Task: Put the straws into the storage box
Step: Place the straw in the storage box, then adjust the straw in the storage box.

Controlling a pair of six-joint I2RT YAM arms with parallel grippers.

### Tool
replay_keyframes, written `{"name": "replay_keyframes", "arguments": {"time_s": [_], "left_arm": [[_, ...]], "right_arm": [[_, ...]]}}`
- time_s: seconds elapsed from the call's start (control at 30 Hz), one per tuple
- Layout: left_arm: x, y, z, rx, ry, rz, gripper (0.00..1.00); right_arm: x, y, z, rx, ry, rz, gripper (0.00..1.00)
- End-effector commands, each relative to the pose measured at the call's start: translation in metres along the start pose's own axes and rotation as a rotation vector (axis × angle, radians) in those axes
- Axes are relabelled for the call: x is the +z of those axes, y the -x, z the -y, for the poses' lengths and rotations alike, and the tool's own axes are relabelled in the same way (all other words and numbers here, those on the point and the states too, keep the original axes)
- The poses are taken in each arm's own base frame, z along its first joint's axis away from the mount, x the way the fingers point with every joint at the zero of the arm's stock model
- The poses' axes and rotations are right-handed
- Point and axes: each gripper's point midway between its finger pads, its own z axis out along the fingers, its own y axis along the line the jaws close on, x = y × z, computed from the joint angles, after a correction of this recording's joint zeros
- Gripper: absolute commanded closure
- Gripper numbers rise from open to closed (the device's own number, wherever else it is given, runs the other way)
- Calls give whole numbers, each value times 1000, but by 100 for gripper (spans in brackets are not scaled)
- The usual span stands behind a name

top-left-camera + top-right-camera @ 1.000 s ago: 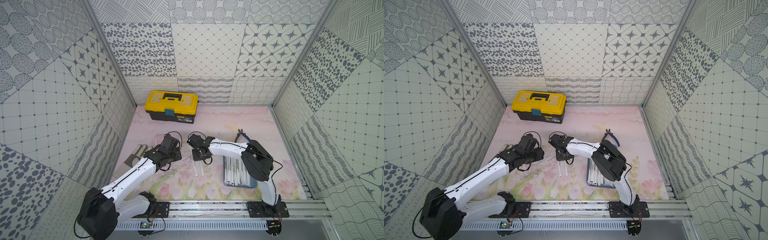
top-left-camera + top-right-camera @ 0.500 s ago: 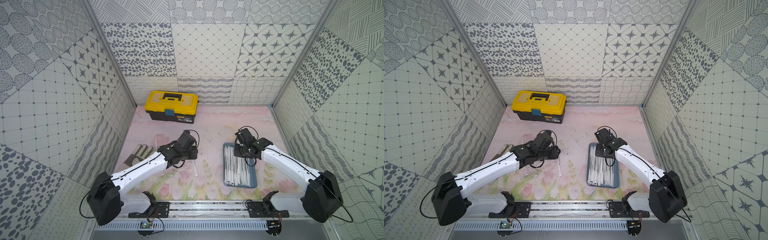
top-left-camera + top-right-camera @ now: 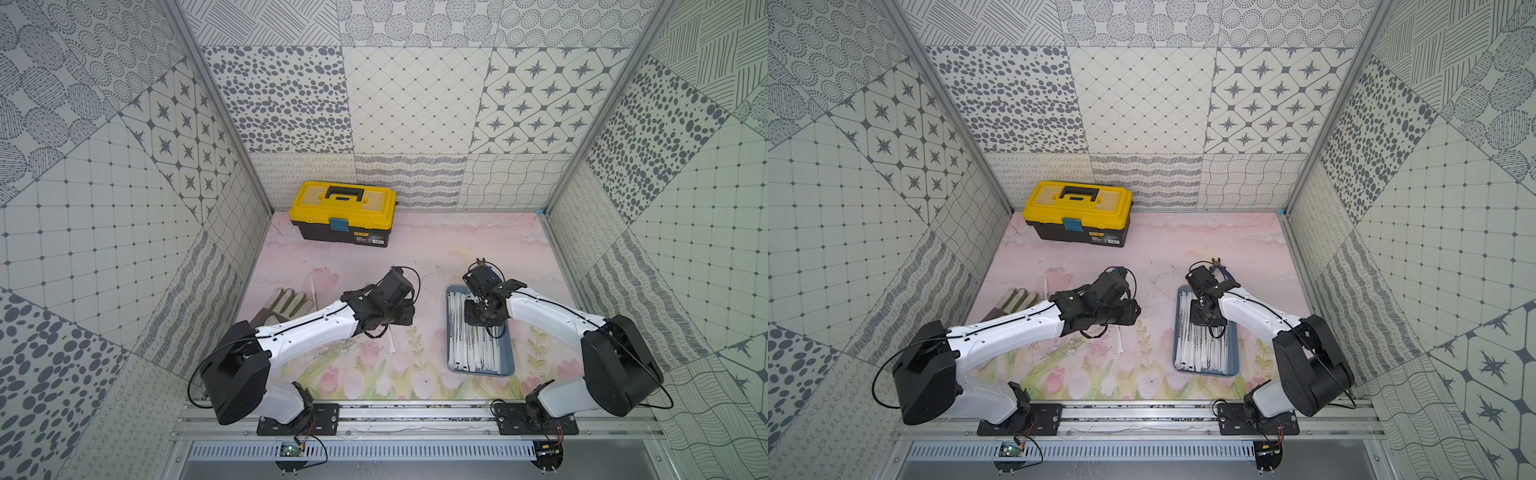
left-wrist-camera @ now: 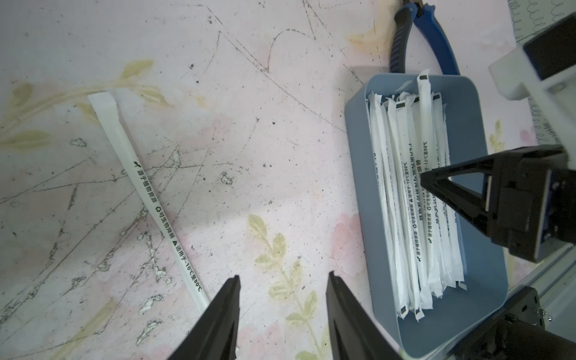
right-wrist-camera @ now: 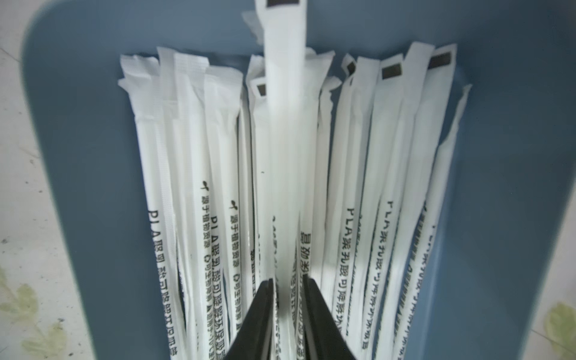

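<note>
The straws [image 5: 218,162] are thin and straight, in white paper wrappers with crimped ends, small dark print along them and a dark square at some tips. Most lie side by side, lengthwise, in the storage box [image 3: 506,368], a shallow blue-grey tray near the tabletop's [image 3: 436,249] right edge, toward its front. Both top views add what the wrist views miss: a second straw [image 3: 313,289] toward the left edge beside a glove [image 3: 286,303], and a yellow toolbox [image 3: 347,214] at the back edge. They also place a loose straw [image 3: 391,343] near the middle, close to the left gripper [image 3: 411,318]. The left wrist view shows that gripper's jaws spread with nothing between them, and blue-handled pliers [image 4: 436,40] at the box's far end. The right wrist view shows the right gripper [image 5: 288,279] low over the box, its jaws a narrow gap apart on either side of the top straw [image 5: 283,109], which lies over the others. Whether they press it I cannot tell.
</note>
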Motion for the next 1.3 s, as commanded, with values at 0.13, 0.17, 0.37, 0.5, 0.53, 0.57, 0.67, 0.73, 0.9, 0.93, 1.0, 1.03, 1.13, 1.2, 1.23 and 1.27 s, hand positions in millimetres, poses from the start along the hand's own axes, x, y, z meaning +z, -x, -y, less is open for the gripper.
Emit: {"name": "replay_keyframes", "arguments": {"time_s": [0.13, 0.17, 0.37, 0.5, 0.53, 0.57, 0.67, 0.73, 0.9, 0.93, 1.0, 1.03, 1.13, 1.2, 1.23, 1.27], "left_arm": [[-27, 23, -57, -82, 116, 101, 51], [-31, 22, -73, -111, 153, 106, 51], [-58, 2, -130, -206, 258, 116, 50], [-52, -5, -130, -204, 239, 95, 50], [-49, -5, -127, -213, 226, 86, 51], [-45, -4, -124, -223, 207, 82, 51], [-34, 0, -113, -238, 159, 82, 51], [-30, 1, -107, -228, 148, 68, 51], [-23, 2, -95, -189, 135, 42, 51], [-22, 1, -94, -187, 135, 39, 51], [-20, 0, -92, -187, 130, 37, 51], [-19, 0, -92, -188, 129, 37, 51], [-19, 0, -91, -185, 128, 40, 51], [-20, 0, -92, -180, 131, 41, 51], [-20, 1, -92, -178, 131, 44, 51], [-20, 2, -92, -176, 131, 47, 51]], "right_arm": [[-58, 0, -92, -8, 196, 106, 78], [-59, -3, -109, -6, 221, 117, 78], [-41, 29, -78, 18, 53, 198, 83], [-33, 35, -27, 14, -14, 148, 81], [-36, 37, -18, 8, -35, 155, 80], [-36, 38, -12, 6, -46, 157, 78], [-24, 37, 1, 22, -51, 113, 76], [-14, 39, 4, 25, -54, 101, 77], [4, 41, 1, 40, -53, 91, 82], [9, 39, 1, 44, -52, 83, 83], [17, 33, 3, 52, -55, 64, 85], [20, 29, 3, 55, -54, 53, 86], [23, 18, 5, 60, -49, 32, 89], [18, 15, 4, 58, -42, 38, 91], [15, 16, 3, 57, -41, 46, 91], [11, 15, 1, 54, -37, 47, 91]]}}
